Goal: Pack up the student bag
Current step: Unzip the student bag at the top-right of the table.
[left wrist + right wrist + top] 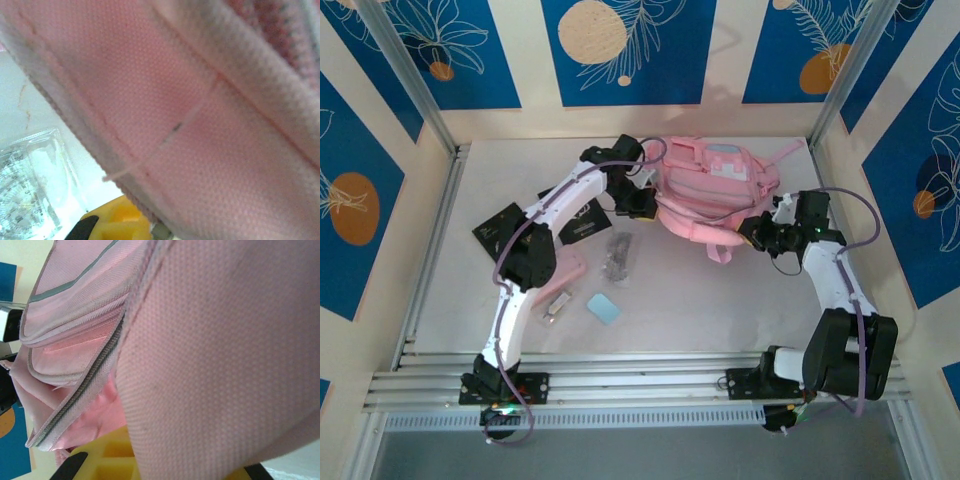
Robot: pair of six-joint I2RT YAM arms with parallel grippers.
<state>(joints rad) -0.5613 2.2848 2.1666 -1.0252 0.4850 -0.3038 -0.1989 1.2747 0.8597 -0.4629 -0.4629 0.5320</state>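
Top external view: the student bag (pixel 715 180) is seen lying toward 1 o'clock on the table (pixel 720 300), front pockets upward. The left gripper (pixel 640 203) is set against the bag's 9 o'clock edge and the right gripper (pixel 760 236) against its 4 o'clock edge. Pink fabric is spread across both wrist views, and whether either pair of jaws is clamped cannot be told. A pencil case (pixel 568 268) is seen at 8 o'clock from the bag.
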